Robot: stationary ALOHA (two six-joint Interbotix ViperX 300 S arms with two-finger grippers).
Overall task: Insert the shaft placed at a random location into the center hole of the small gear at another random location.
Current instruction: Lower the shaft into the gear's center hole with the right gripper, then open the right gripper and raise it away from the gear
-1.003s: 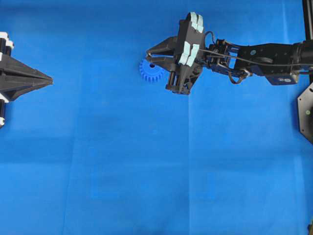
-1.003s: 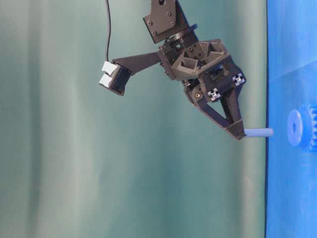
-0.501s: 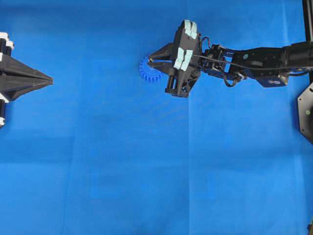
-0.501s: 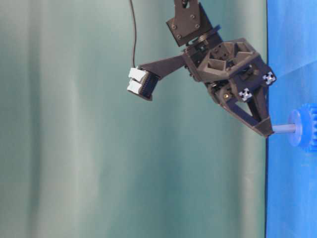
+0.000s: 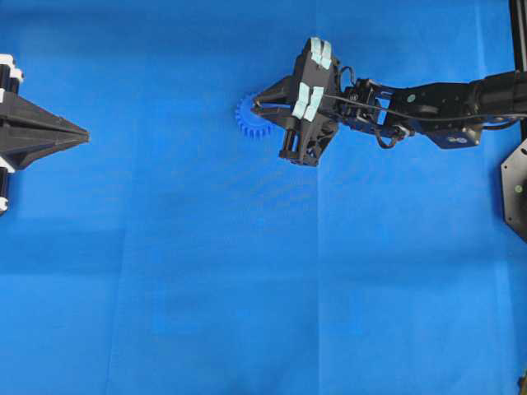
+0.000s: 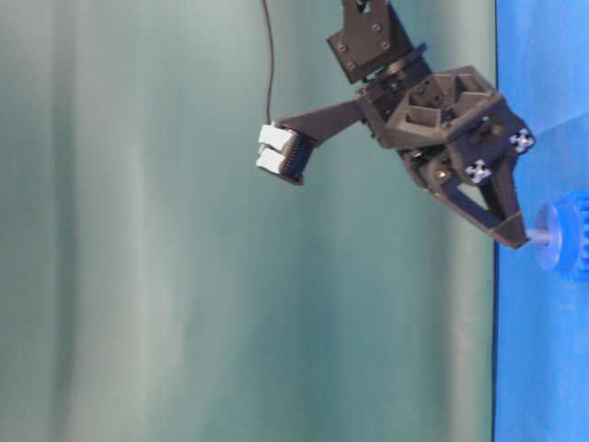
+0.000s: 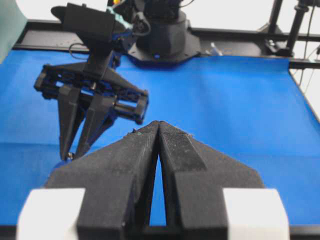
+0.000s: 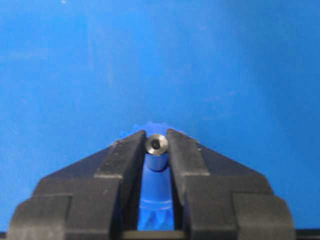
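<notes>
Since the earlier frames the right gripper (image 6: 518, 241) had travelled toward the small gear (image 6: 563, 236), and the shaft (image 6: 539, 237), which a second before ended clear of the gear, now met the gear's hub in the table-level view, only a short length showing between fingertips and hub. Whether its tip had entered the center hole could not be told. In the overhead view the gripper (image 5: 257, 104) sat at upper centre, its tips over the gear (image 5: 249, 120), which was partly hidden beneath them on the blue mat (image 5: 247, 280). The right wrist view showed the jaws clamped on the shaft (image 8: 157, 145), seen end-on as a grey ring between the fingertips, with the gear's teeth (image 8: 154, 212) visible below. At the left edge the left gripper (image 5: 82, 132) had not moved, its fingers pressed together on nothing.
</notes>
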